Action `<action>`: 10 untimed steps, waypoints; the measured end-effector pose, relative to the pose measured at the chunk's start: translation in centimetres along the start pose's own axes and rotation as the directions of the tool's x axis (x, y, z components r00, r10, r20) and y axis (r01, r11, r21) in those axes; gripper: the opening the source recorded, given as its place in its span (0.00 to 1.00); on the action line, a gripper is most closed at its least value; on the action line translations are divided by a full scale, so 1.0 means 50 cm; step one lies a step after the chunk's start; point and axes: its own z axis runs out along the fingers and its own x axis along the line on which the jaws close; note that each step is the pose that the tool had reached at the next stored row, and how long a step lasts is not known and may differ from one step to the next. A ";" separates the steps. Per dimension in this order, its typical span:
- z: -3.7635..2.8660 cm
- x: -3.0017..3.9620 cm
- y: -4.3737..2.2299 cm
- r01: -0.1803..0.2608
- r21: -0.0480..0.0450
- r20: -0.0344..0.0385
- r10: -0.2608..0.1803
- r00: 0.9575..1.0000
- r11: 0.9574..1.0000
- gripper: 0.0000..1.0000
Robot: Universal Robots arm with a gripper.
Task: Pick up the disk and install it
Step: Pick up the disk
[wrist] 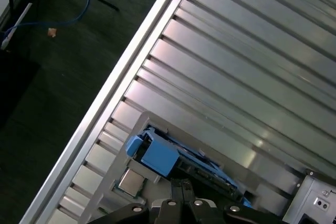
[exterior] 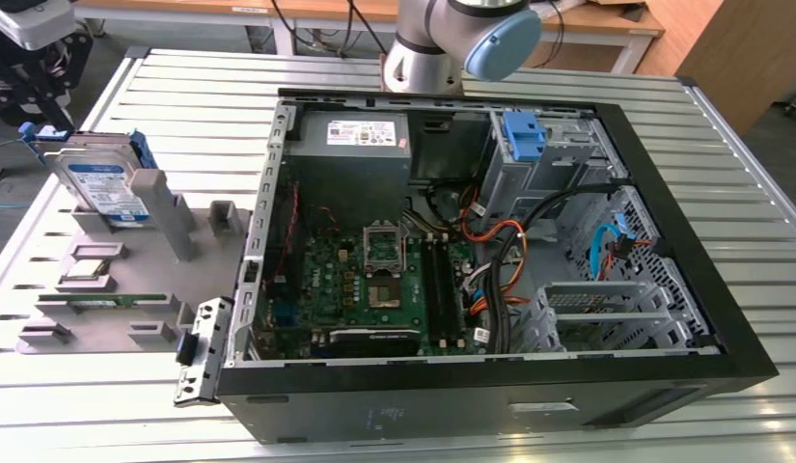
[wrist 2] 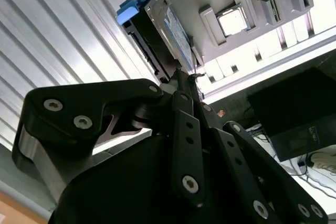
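The disk [exterior: 108, 188], silver with a white-and-blue label in a blue carrier, stands on edge in the grey holder [exterior: 178, 227] at the exterior view's left. Both wrist views show it from above: the disk [wrist 2: 170, 27] and its blue carrier end [wrist: 157, 156]. My gripper [exterior: 47, 114] hangs close over the disk's top edge near one blue end. Its black fingers come together at the gripper [wrist 2: 184, 77] tip, shut with nothing between them, as at the gripper [wrist: 179, 183] in the first wrist view.
The open computer case [exterior: 706, 289] lies to the holder's right, with a blue bracket [exterior: 524, 130] on its metal cage. The holder also carries a square chip [exterior: 96, 275] and a memory stick [exterior: 115, 304]. The slatted table's edge [wrist: 121, 72] drops to a floor with cables.
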 end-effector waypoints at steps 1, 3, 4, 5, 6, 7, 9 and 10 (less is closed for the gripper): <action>0.000 0.000 0.000 0.015 0.000 -0.001 -0.015 1.000 1.000 0.10; 0.000 0.000 0.000 0.046 -0.001 -0.002 -0.046 0.999 0.999 0.10; 0.001 0.000 0.000 0.064 -0.002 -0.003 -0.064 0.998 0.998 0.10; 0.001 0.000 0.000 0.080 -0.002 -0.003 -0.080 0.997 0.997 0.10; 0.001 0.000 0.000 0.096 -0.003 -0.004 -0.096 0.995 0.995 0.10; 0.001 0.000 0.000 0.113 -0.003 -0.005 -0.113 0.994 0.994 0.10; 0.001 0.000 0.000 0.146 -0.004 -0.006 -0.146 0.989 0.989 0.10; 0.001 0.000 0.000 0.164 -0.005 -0.007 -0.164 0.986 0.986 0.10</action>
